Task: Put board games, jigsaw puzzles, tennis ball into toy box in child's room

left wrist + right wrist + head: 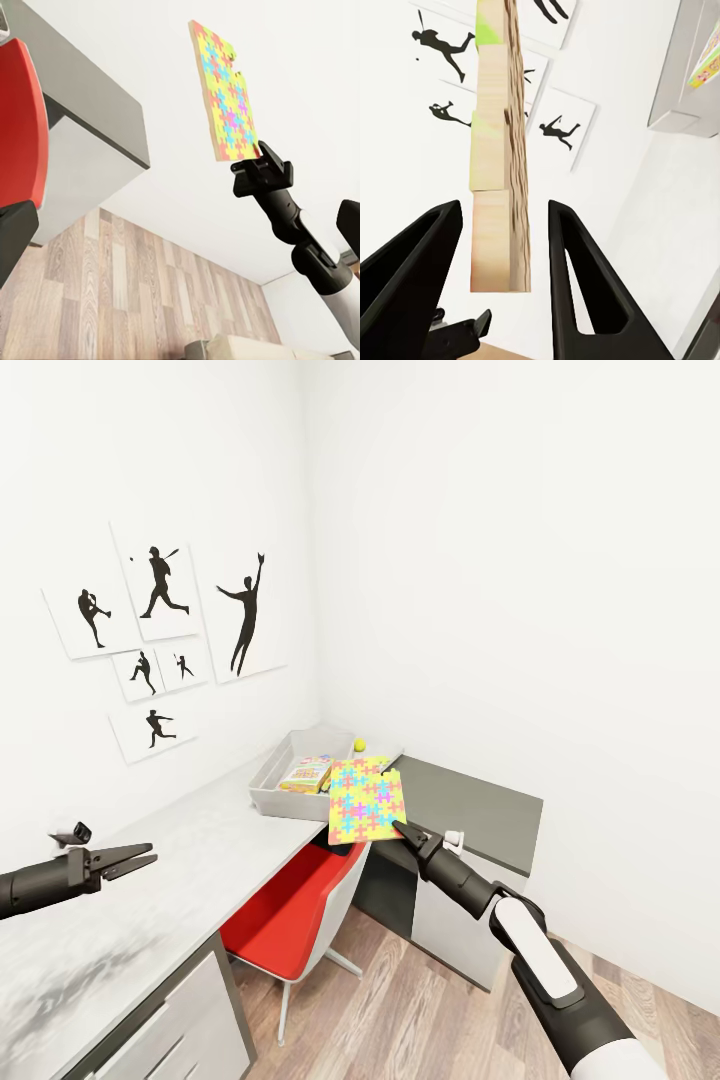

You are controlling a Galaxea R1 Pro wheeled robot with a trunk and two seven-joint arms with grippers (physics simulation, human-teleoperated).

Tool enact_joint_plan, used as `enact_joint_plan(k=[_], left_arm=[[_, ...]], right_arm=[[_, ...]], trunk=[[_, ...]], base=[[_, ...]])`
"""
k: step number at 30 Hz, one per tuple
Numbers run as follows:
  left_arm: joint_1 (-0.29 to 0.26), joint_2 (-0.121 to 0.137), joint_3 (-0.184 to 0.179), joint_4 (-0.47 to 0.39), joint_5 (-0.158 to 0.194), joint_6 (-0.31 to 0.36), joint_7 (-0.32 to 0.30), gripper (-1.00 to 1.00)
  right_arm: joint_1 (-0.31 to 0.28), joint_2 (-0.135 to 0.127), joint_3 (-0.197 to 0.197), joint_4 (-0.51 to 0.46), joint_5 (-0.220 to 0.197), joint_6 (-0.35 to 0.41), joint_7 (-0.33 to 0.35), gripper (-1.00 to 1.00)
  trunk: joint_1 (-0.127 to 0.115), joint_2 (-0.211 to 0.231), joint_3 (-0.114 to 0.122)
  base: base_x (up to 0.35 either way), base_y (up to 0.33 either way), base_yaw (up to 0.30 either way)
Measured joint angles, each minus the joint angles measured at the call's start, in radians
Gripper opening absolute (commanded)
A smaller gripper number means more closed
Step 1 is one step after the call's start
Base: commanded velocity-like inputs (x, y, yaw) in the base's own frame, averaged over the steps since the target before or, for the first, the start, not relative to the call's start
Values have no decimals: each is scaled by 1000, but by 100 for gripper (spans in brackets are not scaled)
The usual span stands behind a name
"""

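One jigsaw puzzle, one toy box, one tennis ball, six posters

I'm seeing open air lying above the desk up to the toy box. The red chair is blocking low passage; the walls are closing in behind the box.

A: The puzzle has a matt bright print; its edge beside the gripper looks like raw layered wood.

B: The floor under the chair is matt planks; the seat is smooth red.
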Motion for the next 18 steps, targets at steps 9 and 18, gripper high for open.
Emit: enact_joint_plan(k=[9,18], left_arm=[[0,0,5,4,-1,-1,1,100],[0,0,5,5,-1,-2,0,100]], right_arm=[[0,1,1,-3,1,-2,-14,-100],[-3,32,-2,-37,-9,0,-182,-100]], trunk=[[0,0,0],[0,0,0]], base=[[15,4,0],[90,32,0]])
